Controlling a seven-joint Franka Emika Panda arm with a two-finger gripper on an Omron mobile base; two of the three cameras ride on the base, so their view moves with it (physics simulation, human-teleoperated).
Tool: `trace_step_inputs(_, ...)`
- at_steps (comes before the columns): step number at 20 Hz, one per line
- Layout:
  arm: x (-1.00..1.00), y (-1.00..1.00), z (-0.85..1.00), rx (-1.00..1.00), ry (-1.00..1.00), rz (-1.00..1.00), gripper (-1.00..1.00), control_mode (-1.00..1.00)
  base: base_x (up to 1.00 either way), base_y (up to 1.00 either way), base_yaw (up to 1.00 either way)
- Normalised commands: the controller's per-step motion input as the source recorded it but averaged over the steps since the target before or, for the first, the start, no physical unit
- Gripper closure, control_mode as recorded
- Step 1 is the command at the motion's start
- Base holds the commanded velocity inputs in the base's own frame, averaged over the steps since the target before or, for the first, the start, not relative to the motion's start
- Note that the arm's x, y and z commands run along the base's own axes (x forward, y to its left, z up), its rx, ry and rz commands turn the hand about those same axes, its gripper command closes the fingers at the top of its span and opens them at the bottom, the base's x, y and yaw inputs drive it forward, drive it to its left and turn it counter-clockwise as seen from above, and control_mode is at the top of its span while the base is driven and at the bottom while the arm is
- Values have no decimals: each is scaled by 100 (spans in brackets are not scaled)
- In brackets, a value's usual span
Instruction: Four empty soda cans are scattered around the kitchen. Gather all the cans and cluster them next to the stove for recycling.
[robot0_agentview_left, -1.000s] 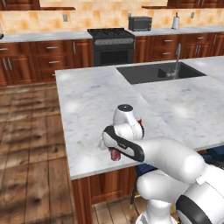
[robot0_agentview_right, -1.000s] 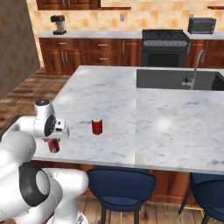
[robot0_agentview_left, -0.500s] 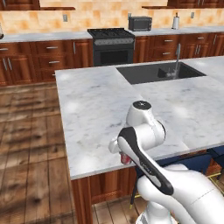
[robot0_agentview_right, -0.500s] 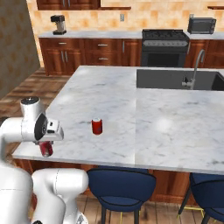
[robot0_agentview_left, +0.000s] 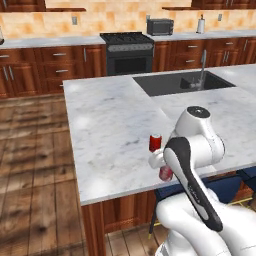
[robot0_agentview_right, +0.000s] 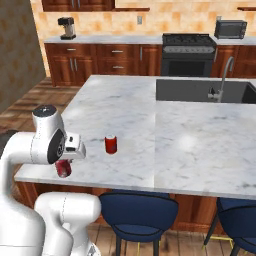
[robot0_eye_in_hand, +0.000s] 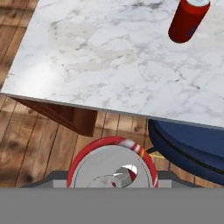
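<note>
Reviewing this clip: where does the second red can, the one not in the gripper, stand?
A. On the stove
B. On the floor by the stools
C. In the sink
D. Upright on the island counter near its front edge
D: the free can stands upright on the island counter near the front edge, while the gripper holds the other can off the edge.

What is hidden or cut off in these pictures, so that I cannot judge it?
- Held can: in the hand view its lower body is cut off by the bottom edge; in the left base view the arm covers only part of it.
- Gripper: fingers hidden behind the held can and the hand.
- Second can: its top is cut by the hand view's upper edge.
- Stove: too far away to see the burners in detail.
</note>
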Motion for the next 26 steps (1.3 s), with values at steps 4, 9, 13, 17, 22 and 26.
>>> trace_step_inputs(4,-71,-6,52,0,0,0,100,-100,0,0,0)
trace_step_inputs(9,-36,0,25,0,0,0,100,-100,0,0,0)
trace_step_inputs(13,0,0,0,0,0,0,100,-100,0,0,0)
trace_step_inputs(17,-23,5,0,0,-1,0,100,100,-21,21,1)
trace_step_inputs(22,0,0,0,0,0,0,100,100,-36,100,4)
trace_step_inputs(26,0,0,0,0,0,0,100,100,4,100,0)
